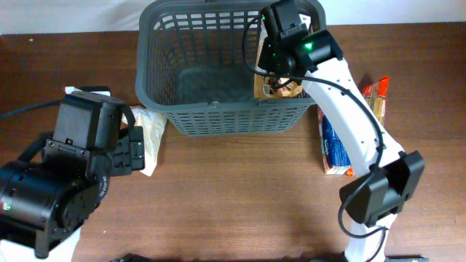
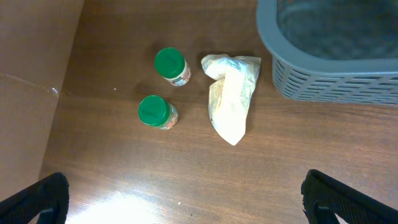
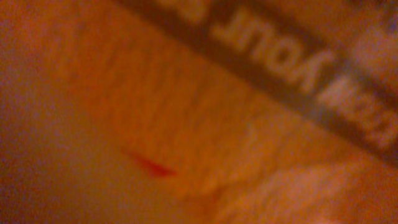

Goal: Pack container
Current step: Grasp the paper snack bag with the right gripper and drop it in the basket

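Right pincer [image 1: 279, 78] hangs inside the right end of the dark grey basket [image 1: 218, 120], with a brown snack packet [image 1: 285, 89] directly under it and filling its camera. Whether it clamps the packet, I cannot tell. The basket's long axis runs off to this pincer's left. Left pincer [image 2: 193, 202], spread wide, hovers well apart, off the basket's left end.

Dark grey slotted container [image 1: 218, 109], upright, at table's far edge, brown packet inside
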